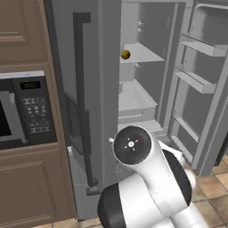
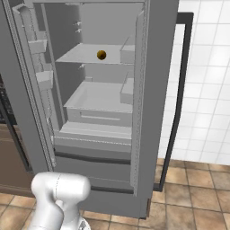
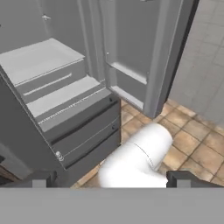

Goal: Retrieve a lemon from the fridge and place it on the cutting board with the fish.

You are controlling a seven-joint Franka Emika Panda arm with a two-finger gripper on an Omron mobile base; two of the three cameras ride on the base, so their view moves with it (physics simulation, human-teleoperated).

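The lemon is a small yellow-orange ball on the fridge's upper shelf, near its front edge. The grey fridge stands open and shows a pale interior with bare shelves and a drawer lower down. In the hand view my gripper is open, with its dark fingertips far apart. It is low in front of the fridge's lower drawers, well below the lemon. The cutting board and fish are out of view.
The open right door carries bins, and its dark bar handle faces the white tiled wall. A black microwave is set in brown cabinets to the left. My white elbow stands before the fridge, over a brown tile floor.
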